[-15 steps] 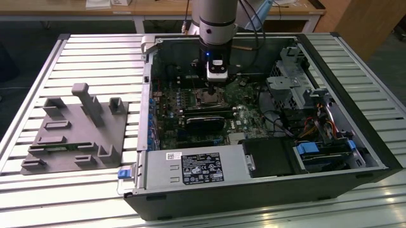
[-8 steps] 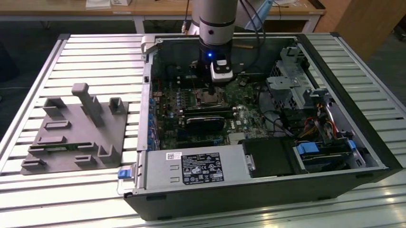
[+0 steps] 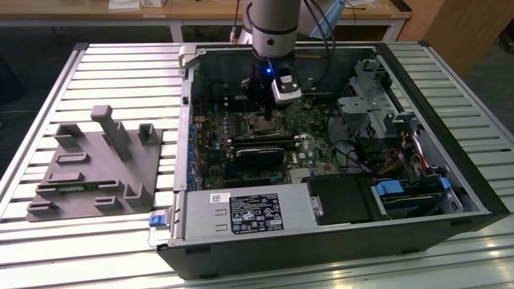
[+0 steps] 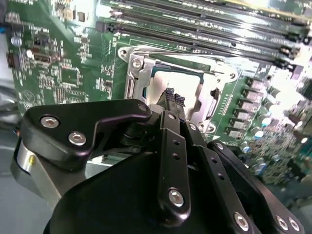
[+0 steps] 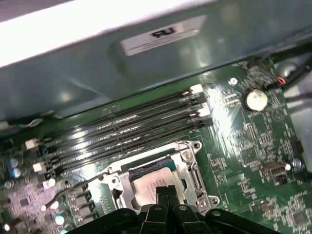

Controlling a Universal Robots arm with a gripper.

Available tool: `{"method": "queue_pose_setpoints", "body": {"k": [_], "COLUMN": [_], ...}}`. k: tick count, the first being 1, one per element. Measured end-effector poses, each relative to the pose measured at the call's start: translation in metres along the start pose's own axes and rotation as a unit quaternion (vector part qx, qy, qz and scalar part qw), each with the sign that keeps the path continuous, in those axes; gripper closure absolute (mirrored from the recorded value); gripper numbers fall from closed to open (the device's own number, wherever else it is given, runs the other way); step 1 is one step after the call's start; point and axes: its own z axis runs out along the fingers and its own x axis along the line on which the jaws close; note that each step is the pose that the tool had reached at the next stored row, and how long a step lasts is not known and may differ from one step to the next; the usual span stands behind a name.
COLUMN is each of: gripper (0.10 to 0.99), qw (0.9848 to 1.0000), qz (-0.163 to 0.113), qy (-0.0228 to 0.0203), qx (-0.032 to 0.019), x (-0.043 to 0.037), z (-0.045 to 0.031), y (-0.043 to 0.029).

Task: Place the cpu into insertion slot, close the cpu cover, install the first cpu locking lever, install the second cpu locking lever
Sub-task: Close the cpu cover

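The cpu [image 5: 146,181] lies flat in the insertion slot [image 3: 263,124] on the green motherboard, its dull silver top showing through the window of the cpu cover [image 5: 191,168]. The cover [image 4: 139,73] appears to lie down over the chip. A thin wire lever [image 5: 87,181] runs out from one side of the socket. My gripper [image 5: 168,191] is shut with nothing between its fingers. Its paired black tips [image 4: 171,95] point down at the chip's top; I cannot tell whether they touch it. In the exterior view the gripper [image 3: 265,114] hangs inside the open case, over the socket.
Long black memory slots [image 5: 131,124] run beside the socket, with the case wall [image 5: 146,63] just past them. A coin battery [image 5: 255,99] sits on the board. A power supply [image 3: 249,211] and drive cage [image 3: 377,102] crowd the case. A grey fixture [image 3: 96,168] lies at the exterior view's left.
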Motion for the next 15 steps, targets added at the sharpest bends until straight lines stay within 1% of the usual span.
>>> {"method": "queue_pose_setpoints", "body": {"k": [3,6,9,13,15], "gripper": [0.98,0.98,0.98,0.98,0.98], "qw": [0.9996,0.9985,0.9966,0.9932,0.9923], "qz": [-0.028,-0.055,-0.082,-0.116,-0.124], "qy": [0.0002,0.0005,0.0008,0.0011,0.0012], "qx": [-0.0007,-0.0017,-0.0026,-0.0038,-0.0041], "x": [0.0,0.0,0.0,0.0001,0.0006], "z": [0.0004,0.001,0.0016,0.0024,0.0028], "y": [0.0,0.0,0.0,0.0,-0.0004]}}
